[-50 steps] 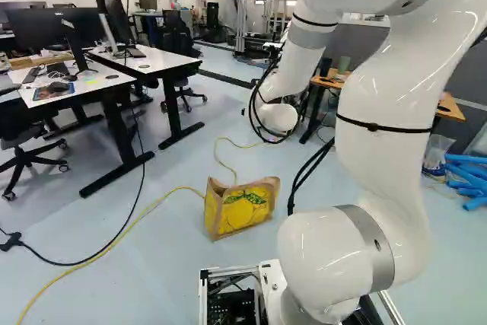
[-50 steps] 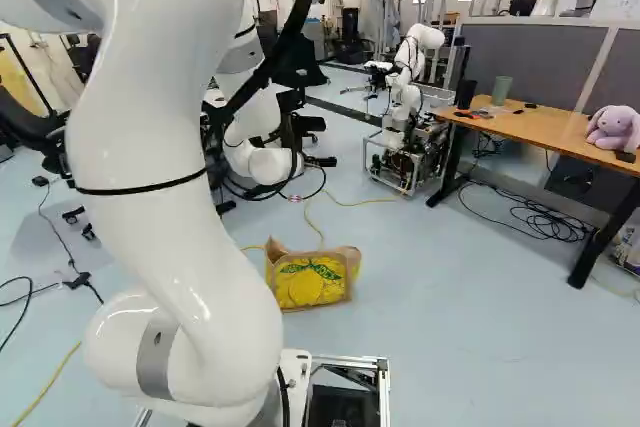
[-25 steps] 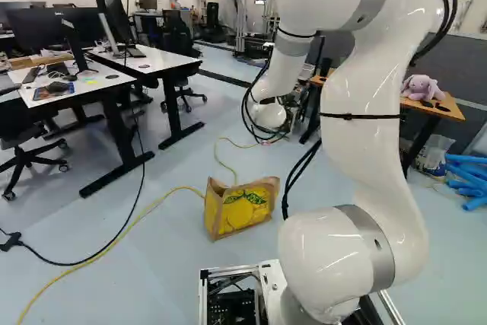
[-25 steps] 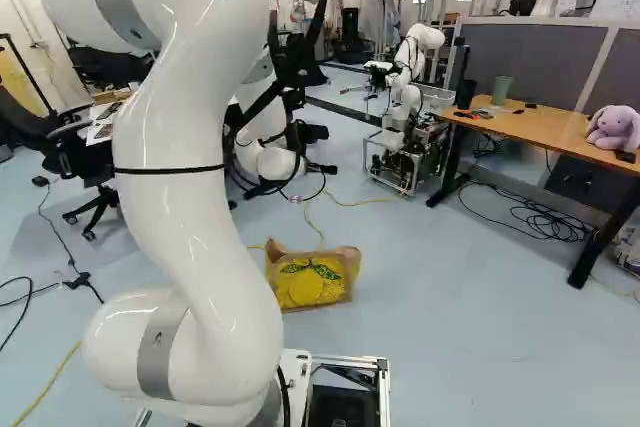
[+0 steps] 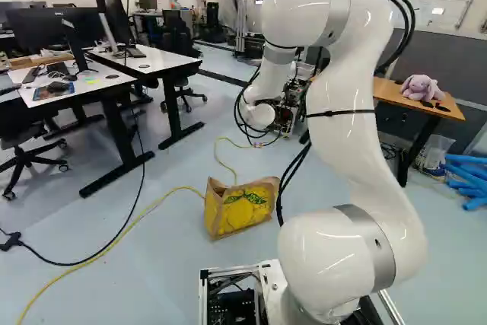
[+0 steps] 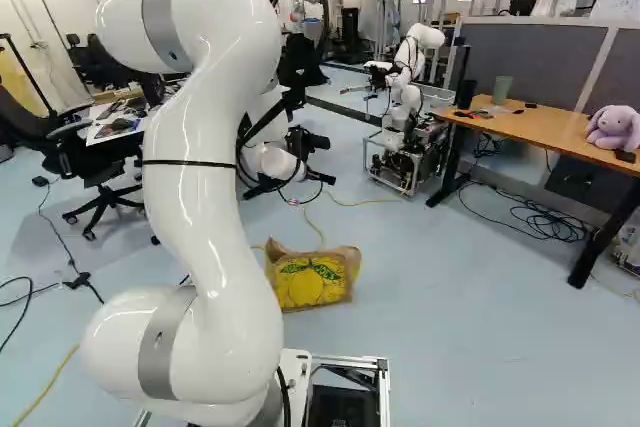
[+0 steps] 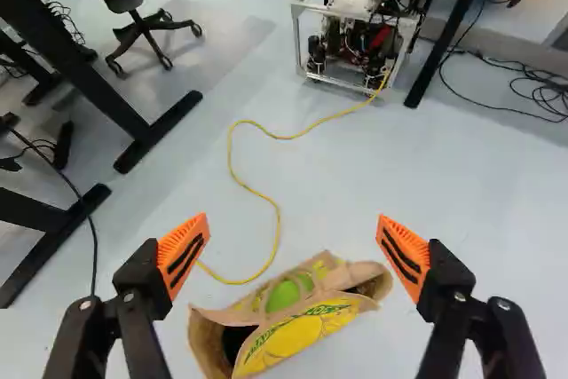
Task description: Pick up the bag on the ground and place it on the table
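1. Where the pale floor (image 5: pixel 175 264) lies ahead of the base, an upright brown paper bag (image 5: pixel 240 209) is seen, decorated with yellow lemons and green leaves.
2. Above and beyond the bag, the black gripper (image 6: pixel 306 141) is held by the raised white arm (image 6: pixel 205 197), and is partly hidden in the right base view.
3. In the wrist view, both fingers (image 7: pixel 184 255) are shown released and spread wide, orange pads facing each other; the bag is framed between them, apart from both, its open top exposed.
4. Behind the bag, a yellow cable (image 7: pixel 278 219) is curved across the floor towards another robot (image 6: pixel 405 137).
5. At the right of the right base view, a wooden-topped table (image 6: pixel 540 127) is placed; by its back edge, a lilac plush rabbit (image 6: pixel 613 129) is seated and a green cup (image 6: pixel 502 90) is set nearer the far end.
6. At the left of the left base view, white desks (image 5: pixel 84 90) are seen, with monitors (image 5: pixel 46 30) carried on them.
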Controlling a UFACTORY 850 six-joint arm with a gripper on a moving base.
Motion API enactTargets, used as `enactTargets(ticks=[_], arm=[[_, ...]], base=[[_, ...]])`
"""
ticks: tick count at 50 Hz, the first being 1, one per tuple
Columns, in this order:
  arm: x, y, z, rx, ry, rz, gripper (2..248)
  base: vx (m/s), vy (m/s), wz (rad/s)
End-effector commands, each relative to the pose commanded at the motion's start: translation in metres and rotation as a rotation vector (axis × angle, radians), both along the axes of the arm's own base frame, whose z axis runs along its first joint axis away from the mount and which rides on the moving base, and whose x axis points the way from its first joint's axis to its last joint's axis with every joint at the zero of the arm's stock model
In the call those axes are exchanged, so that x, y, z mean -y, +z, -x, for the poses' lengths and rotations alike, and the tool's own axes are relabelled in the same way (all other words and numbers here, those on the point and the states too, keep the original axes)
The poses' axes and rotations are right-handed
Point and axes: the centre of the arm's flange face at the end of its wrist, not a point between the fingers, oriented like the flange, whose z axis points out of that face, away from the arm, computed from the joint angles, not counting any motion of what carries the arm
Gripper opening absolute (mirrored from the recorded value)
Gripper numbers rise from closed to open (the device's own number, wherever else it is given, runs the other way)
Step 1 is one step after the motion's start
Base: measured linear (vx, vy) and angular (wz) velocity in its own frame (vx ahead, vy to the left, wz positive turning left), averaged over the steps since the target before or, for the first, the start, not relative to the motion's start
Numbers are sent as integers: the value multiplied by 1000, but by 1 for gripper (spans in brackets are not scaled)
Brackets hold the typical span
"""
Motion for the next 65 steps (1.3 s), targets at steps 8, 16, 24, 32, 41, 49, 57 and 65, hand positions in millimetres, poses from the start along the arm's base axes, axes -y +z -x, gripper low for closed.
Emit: enactTargets(ticks=[8, 16, 24, 32, 41, 49, 57, 65], arm=[[-6, -15, -10, -42, -30, -24, 247], [-11, -30, -19, -84, -61, -50, 247], [-14, -44, -27, -124, -95, -76, 247], [-15, -58, -33, -162, -130, -102, 247], [-15, -74, -38, -204, -170, -131, 247], [-16, -87, -43, -240, -204, -159, 247], [-16, -101, -48, -274, -239, -188, 247], [-17, -115, -52, -307, -272, -219, 247]], base=[[0, 0, 0], [0, 0, 0], [0, 0, 0], [0, 0, 0], [0, 0, 0], [0, 0, 0], [0, 0, 0], [0, 0, 0]])
